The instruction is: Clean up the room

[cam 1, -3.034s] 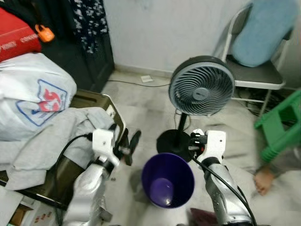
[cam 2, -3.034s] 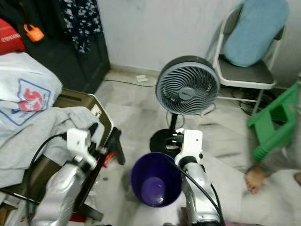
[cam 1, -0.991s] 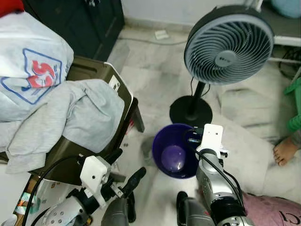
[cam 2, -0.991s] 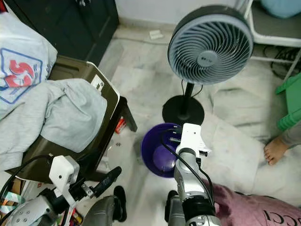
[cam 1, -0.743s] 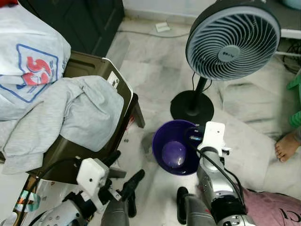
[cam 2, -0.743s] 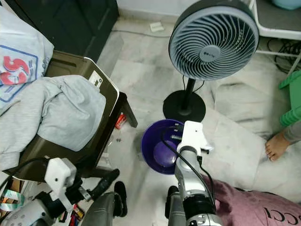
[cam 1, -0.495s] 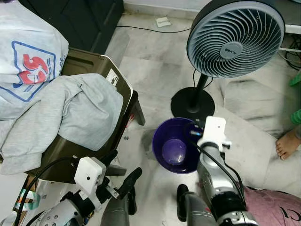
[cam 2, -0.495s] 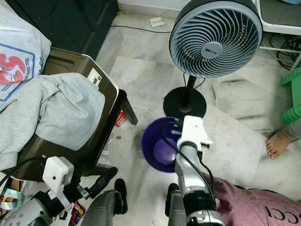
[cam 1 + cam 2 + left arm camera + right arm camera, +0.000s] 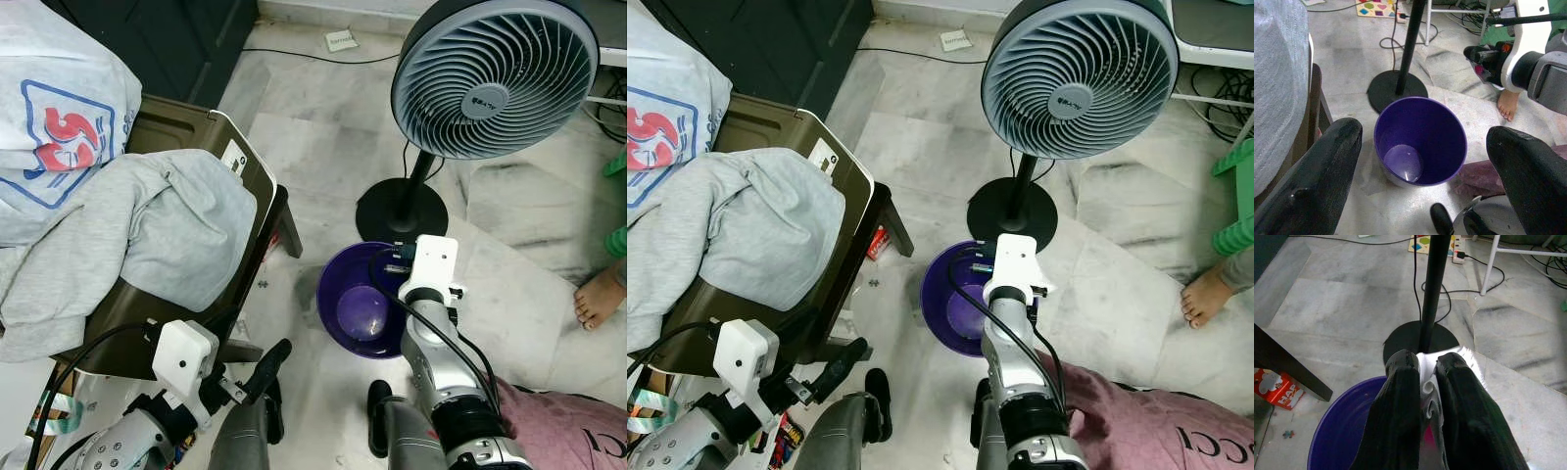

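- The right pincer (image 9: 1422,382) is pinching a crumpled white wrapper (image 9: 1426,379) with a hint of pink between its black fingers (image 9: 1400,396), holding it right over the rim of the purple bin (image 9: 361,311), which looks like the lead-up to a drop
- The bin stands open on the marble floor (image 9: 323,127) just in front of the standing fan (image 9: 495,78), its base touching or nearly touching the bin's far side, so the arm reaches in from the robot's side
- The left pincer (image 9: 1422,161) hangs low beside the dark chair (image 9: 211,162), fingers spread wide with nothing between them, probably just kept out of the way
- A grey garment (image 9: 147,230) is draped over that chair, and a small red carton (image 9: 877,243) lies under it – more tidying yet, I'd say
- A person's bare foot (image 9: 596,297) rests on the floor off to the right
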{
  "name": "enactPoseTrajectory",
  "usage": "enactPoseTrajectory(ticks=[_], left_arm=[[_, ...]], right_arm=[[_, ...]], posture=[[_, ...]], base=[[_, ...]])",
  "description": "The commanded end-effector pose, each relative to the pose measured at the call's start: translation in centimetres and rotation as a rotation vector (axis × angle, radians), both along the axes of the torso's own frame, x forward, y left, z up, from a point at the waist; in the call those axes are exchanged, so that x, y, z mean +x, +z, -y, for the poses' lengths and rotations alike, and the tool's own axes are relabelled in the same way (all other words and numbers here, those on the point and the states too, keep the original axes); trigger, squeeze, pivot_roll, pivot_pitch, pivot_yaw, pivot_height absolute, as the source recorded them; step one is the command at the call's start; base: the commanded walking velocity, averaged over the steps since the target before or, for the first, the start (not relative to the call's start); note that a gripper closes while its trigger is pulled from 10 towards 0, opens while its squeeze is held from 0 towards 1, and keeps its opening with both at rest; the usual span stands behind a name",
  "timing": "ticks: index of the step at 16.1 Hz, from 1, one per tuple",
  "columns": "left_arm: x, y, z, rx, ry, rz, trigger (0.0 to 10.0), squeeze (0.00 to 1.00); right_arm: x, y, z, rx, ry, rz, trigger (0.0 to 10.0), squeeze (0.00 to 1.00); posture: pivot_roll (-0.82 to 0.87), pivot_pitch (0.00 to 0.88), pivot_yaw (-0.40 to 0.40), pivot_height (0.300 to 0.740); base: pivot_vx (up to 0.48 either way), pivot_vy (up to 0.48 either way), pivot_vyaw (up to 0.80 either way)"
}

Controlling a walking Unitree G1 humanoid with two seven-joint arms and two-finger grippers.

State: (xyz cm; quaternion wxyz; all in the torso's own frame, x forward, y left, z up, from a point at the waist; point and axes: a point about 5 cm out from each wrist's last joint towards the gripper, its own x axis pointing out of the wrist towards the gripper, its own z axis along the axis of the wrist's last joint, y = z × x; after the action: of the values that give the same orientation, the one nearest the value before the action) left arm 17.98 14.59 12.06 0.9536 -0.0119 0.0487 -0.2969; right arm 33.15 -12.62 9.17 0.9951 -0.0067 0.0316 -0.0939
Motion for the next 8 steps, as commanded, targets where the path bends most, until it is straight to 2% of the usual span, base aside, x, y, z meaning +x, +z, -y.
enactPoseTrajectory(ticks=[1, 8], left_arm=[[-0.42, -0.33, -0.17, 0.011, 0.018, -0.018, 10.0, 0.00], [-0.17, -0.52, -0.32, 0.000, 0.042, -0.032, 10.0, 0.00]], right_arm=[[-0.44, -0.82, -0.20, 0.012, 0.008, -0.027, 10.0, 1.00], [-0.37, -0.73, -0.31, 0.012, 0.010, -0.023, 10.0, 1.00]], posture=[[0.16, 0.454, 0.098, 0.740], [0.16, 0.452, 0.097, 0.740]], base=[[0.000, 0.000, 0.00], [0.000, 0.000, 0.00]])
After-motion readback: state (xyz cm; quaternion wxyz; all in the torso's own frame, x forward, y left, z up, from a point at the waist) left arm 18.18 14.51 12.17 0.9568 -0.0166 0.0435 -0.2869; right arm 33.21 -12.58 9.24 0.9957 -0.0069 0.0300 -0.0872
